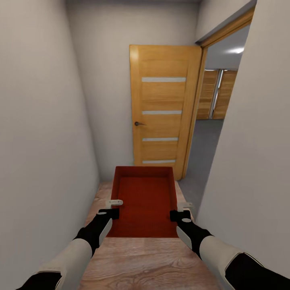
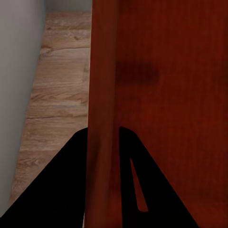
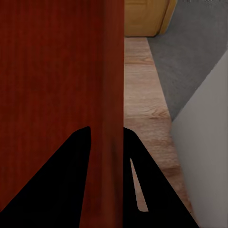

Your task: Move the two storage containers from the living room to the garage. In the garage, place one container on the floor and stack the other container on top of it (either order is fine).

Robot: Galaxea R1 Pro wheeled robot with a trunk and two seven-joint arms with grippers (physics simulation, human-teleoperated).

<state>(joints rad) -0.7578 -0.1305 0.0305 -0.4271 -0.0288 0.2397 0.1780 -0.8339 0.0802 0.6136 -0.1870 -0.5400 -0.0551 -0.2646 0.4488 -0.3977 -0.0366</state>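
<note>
I hold one orange-red storage container (image 1: 145, 201) level in front of me over the wood-plank floor, its open top facing up. My left gripper (image 1: 110, 211) is shut on its left wall, and my right gripper (image 1: 179, 213) is shut on its right wall. In the left wrist view the thin wall (image 2: 102, 95) runs between the black fingers (image 2: 61, 185) of the left gripper (image 2: 103, 133). In the right wrist view the other wall (image 3: 111, 85) sits the same way in the right gripper (image 3: 107, 130).
I stand in a narrow hallway between a white wall on the left (image 1: 40, 141) and another on the right (image 1: 253, 169). An open wooden door (image 1: 165, 112) stands ahead. A doorway right of it shows grey floor (image 1: 203, 149) and a slatted wooden door (image 1: 217, 94).
</note>
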